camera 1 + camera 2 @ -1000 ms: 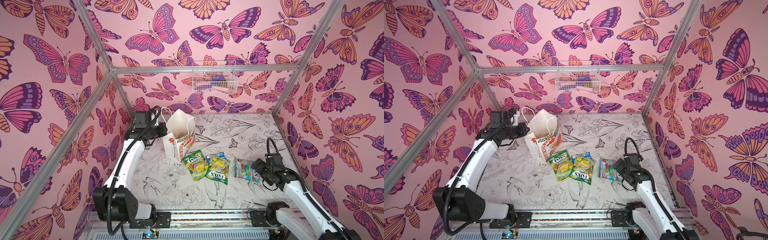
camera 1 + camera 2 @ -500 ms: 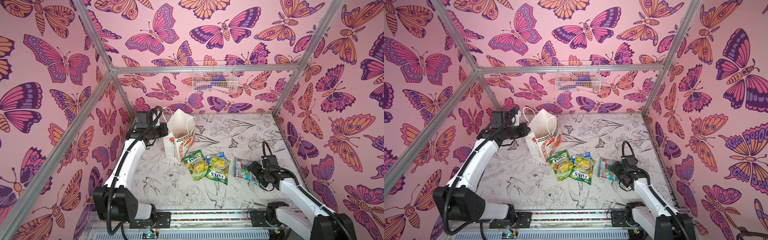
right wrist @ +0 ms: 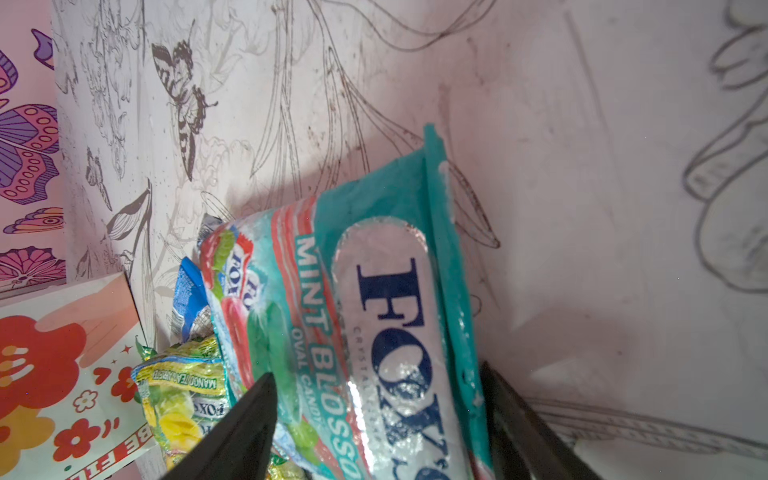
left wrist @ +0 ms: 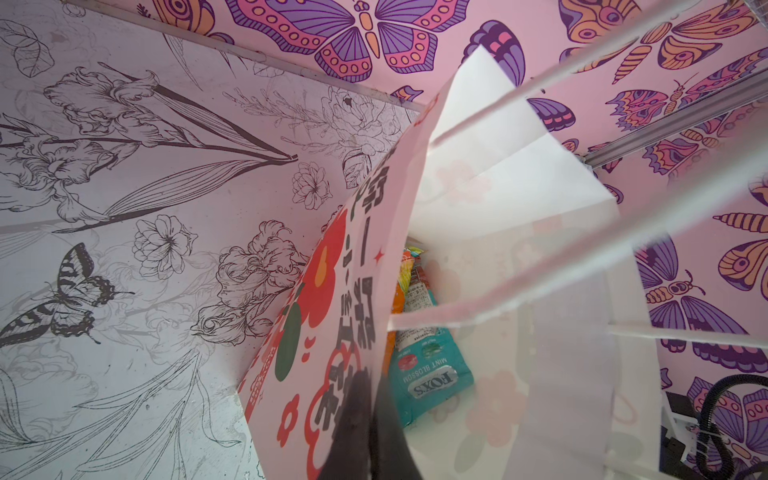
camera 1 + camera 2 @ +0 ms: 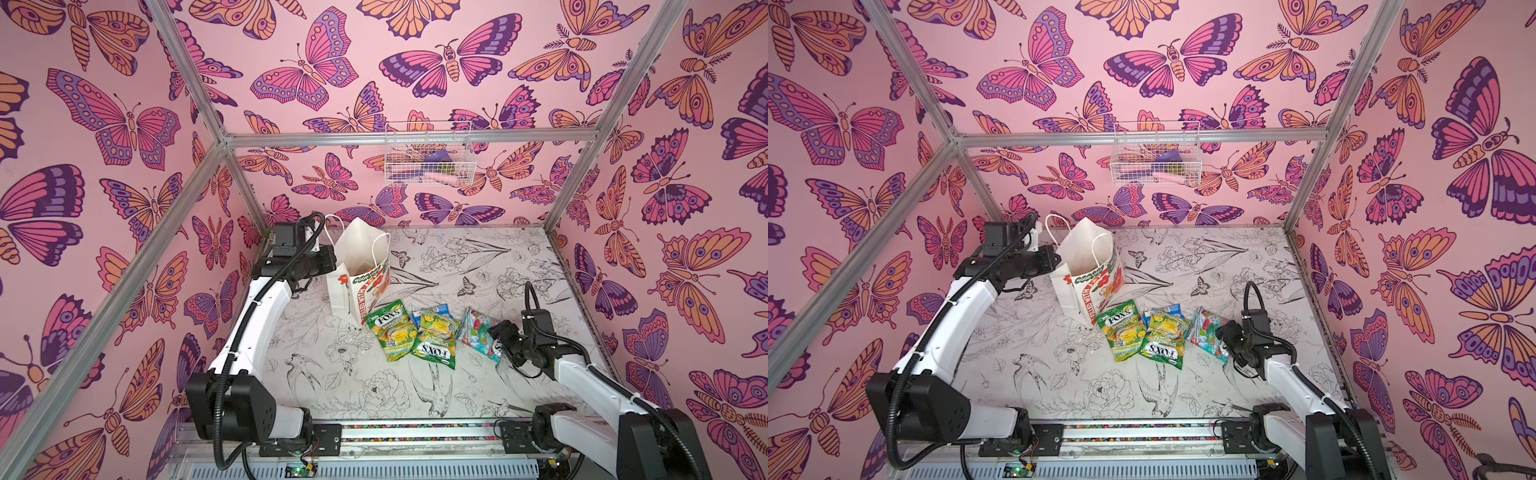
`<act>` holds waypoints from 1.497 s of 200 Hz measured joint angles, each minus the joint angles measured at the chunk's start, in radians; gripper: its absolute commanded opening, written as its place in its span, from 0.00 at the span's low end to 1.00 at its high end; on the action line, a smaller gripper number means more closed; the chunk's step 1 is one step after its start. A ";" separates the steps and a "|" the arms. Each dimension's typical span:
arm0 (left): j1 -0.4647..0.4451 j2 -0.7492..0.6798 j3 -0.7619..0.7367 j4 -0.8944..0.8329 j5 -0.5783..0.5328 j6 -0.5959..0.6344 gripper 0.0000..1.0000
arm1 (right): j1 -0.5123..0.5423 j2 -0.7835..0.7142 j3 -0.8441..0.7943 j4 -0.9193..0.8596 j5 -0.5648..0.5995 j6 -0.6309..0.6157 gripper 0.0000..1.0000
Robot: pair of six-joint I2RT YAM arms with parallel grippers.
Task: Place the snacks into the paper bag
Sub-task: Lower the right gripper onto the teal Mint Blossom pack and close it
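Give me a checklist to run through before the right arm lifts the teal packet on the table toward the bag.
1. Left gripper shut on the rim of the paper bag: ok.
2. Bag mouth held open: ok. The left wrist view looks down into it, and the teal packet in the bag lies at the bottom.
3. Right gripper astride the loose teal packet: ok, one jaw on each side.
4. Firm grip on that packet: cannot tell. The jaws stand apart and contact is unclear.
5. Nearest green-yellow packet outside the jaws: ok. It lies beside the loose teal packet.
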 measured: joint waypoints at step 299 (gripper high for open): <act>-0.006 0.000 0.000 0.000 -0.003 0.000 0.00 | 0.017 -0.144 0.009 -0.006 -0.037 -0.047 0.00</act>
